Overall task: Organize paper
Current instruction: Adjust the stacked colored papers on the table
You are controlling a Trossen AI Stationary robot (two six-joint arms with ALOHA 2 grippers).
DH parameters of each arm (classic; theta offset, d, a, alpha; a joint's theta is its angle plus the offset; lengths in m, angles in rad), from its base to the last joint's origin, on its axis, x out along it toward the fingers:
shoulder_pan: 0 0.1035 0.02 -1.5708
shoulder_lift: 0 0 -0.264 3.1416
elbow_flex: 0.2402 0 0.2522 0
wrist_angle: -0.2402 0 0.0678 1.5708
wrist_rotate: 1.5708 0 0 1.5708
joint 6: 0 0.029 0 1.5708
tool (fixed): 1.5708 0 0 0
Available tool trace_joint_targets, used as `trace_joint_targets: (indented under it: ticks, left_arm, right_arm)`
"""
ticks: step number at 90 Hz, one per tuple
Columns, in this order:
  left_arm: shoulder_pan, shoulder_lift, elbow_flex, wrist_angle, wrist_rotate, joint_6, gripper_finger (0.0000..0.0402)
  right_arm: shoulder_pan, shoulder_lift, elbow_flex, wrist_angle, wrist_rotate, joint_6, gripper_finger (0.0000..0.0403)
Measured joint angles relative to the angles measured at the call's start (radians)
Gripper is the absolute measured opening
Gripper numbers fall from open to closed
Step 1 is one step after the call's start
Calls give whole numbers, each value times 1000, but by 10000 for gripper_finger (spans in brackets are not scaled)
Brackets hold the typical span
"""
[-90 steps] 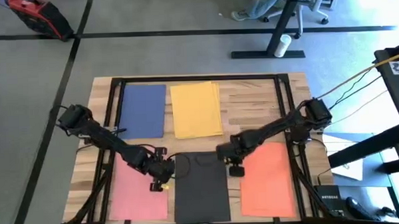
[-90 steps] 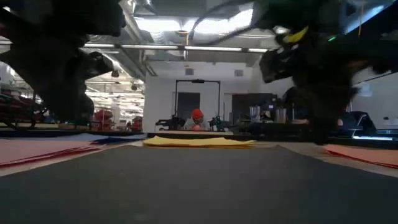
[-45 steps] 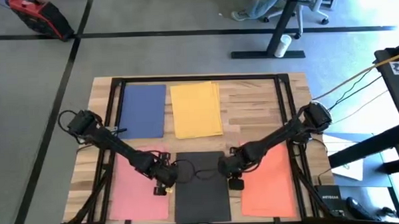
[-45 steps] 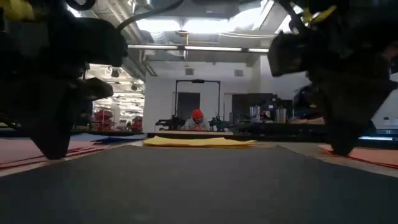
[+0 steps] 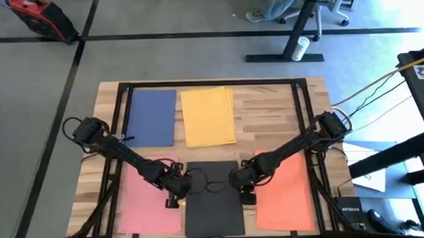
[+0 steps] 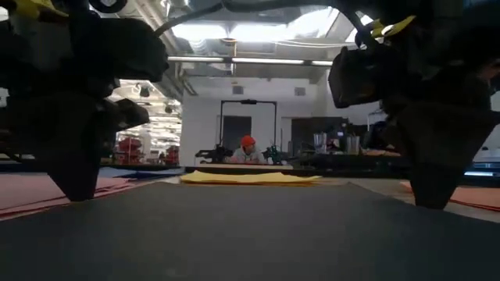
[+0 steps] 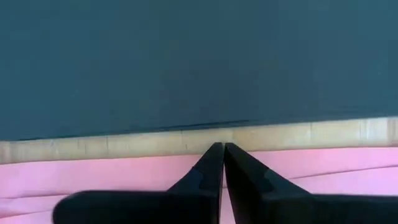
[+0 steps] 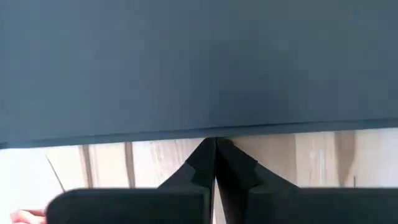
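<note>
A black paper sheet (image 5: 213, 198) lies flat near the table's front edge, between a pink stack (image 5: 145, 202) on its left and an orange stack (image 5: 287, 194) on its right. A blue sheet (image 5: 152, 117) and a yellow stack (image 5: 208, 117) lie toward the far edge. My left gripper (image 7: 219, 147) is shut and points down at the black sheet's left edge. My right gripper (image 8: 215, 142), also shut, points down at its right edge. In the low view both tips (image 6: 74, 193) (image 6: 430, 203) reach down to the surface. My left gripper stands with shut fingertips (image 7: 211, 155) on the bare wood strip (image 7: 143, 144) between the pink stack and the black sheet, coming from above. Whether it touches the black sheet's left edge (image 7: 186, 126) I cannot tell. My right gripper sets its shut fingertips (image 8: 208, 152) down from above against the black sheet's right long edge (image 8: 214, 134), on the bare wood beside it. The sheet lies flat on the table.
A black metal frame (image 5: 211, 82) runs around the tabletop. Bare wood (image 5: 268, 110) shows to the right of the yellow stack. Beyond the table are an office chair base (image 5: 300, 17) and a red object (image 5: 42, 15) on the floor.
Both grippers have come down and toward the table's near edge. They now stand at the black sheet's left and right edges with their tips at the surface. The sheets have stayed in place.
</note>
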Motion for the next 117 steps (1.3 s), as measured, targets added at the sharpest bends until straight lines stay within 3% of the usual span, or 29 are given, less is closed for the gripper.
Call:
trace_joint_targets:
  ticks: [36,117]
  left_arm:
    - [1,2,0,10,-8,8,1]
    - [-72,-82,62,-276,-45,-56,1]
  right_arm:
    - [0,1,3,2,15,-6,0]
    - [0,-53,-1,-78,70,-10,0]
